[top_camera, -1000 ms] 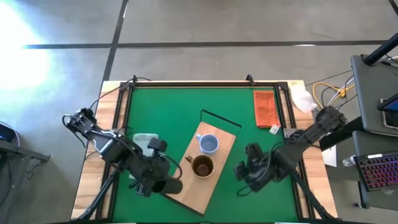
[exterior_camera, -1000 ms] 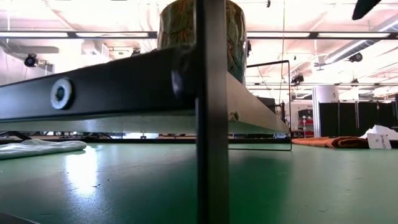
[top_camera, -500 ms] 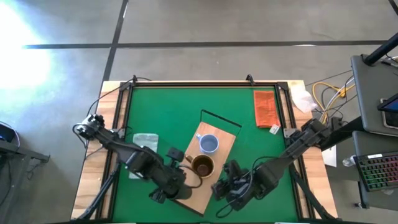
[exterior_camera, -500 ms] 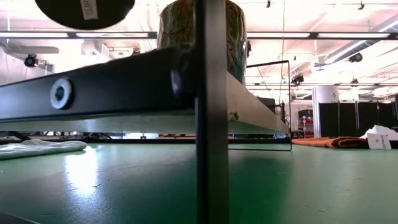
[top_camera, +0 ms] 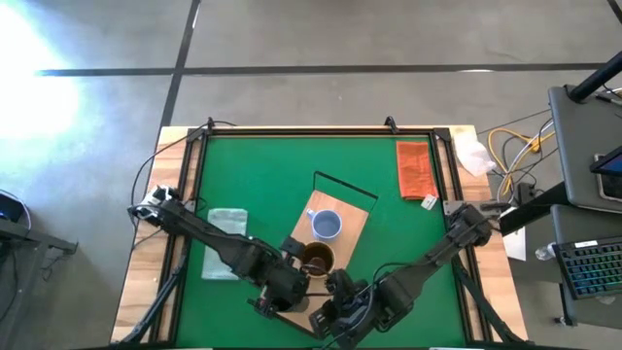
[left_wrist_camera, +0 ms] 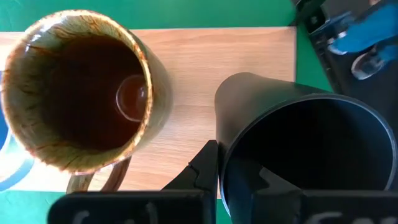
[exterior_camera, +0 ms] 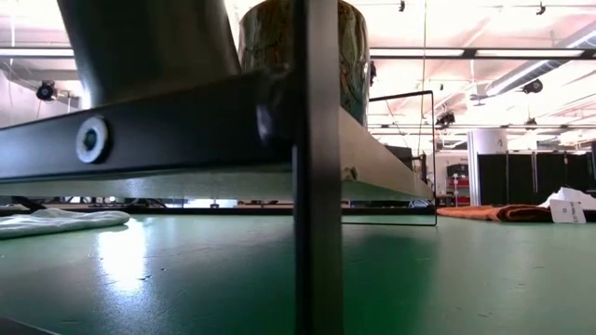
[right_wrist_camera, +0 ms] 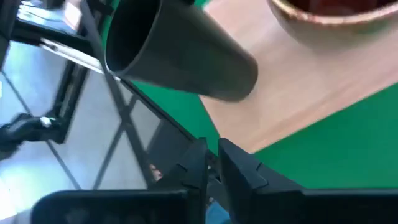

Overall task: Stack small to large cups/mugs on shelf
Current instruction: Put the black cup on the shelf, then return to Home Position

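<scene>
The light-wood shelf (top_camera: 348, 220) lies slantwise on the green table. On it stand the pale blue mug (top_camera: 326, 226) and, nearer, the brown glazed mug (top_camera: 316, 259) (left_wrist_camera: 74, 118). The dark cup (left_wrist_camera: 298, 143) (right_wrist_camera: 180, 50) (exterior_camera: 149, 46) is at the shelf's near end, beside the brown mug, with my left gripper (top_camera: 290, 284) shut on it. My right gripper (top_camera: 335, 309) (right_wrist_camera: 213, 155) hovers just off the shelf's near edge. Its fingers are shut with nothing between them. My left gripper holds the dark cup by its rim (left_wrist_camera: 225, 163), one finger outside the wall (left_wrist_camera: 205, 168) and one inside the hollow (left_wrist_camera: 267, 182). The fingers come from above. The cup is mouth up and its base (left_wrist_camera: 249, 93) is down at the shelf's wood beside the brown mug.
A pale green cloth (top_camera: 224, 226) lies left of the shelf, partly under my left arm. An orange cloth (top_camera: 415, 167) lies at the far right. A thin dark frame (top_camera: 345, 185) rises at the shelf's far end. In the low view the shelf's dark leg (exterior_camera: 317, 233) stands close.
My left gripper has carried the dark cup toward the table's right, from beside the green cloth over the shelf's near end, and lowered it next to the brown mug. My right gripper has moved toward the table's left and near edge, ending by the shelf's near end.
</scene>
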Robot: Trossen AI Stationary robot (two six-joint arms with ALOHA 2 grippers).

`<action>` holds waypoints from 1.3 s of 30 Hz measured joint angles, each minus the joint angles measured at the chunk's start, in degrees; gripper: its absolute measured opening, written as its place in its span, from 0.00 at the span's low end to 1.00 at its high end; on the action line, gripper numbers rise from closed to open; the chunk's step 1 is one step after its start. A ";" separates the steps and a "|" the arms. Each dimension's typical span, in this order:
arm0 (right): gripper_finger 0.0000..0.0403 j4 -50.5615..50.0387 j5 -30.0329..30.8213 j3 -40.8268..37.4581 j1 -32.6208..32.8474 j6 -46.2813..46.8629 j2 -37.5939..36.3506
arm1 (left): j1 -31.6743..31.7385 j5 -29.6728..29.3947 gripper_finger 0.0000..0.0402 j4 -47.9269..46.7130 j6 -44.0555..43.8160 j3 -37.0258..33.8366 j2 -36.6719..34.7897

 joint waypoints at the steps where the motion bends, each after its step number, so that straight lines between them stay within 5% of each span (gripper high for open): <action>1: 0.07 -0.47 -0.36 0.21 0.00 0.00 0.49 | 0.29 -0.05 0.00 0.07 0.29 0.03 0.62; 16: 0.02 -0.78 -1.33 -2.22 2.17 2.56 0.44 | 1.90 3.44 0.01 4.04 4.09 0.11 0.71; 33: 0.02 -0.65 -0.86 -3.59 2.35 4.11 0.41 | 1.99 1.40 0.22 0.72 2.63 1.18 0.27; 39: 0.02 -2.70 8.47 -2.98 3.29 -1.27 -2.51 | 2.12 0.43 0.23 -1.84 2.61 2.99 -4.44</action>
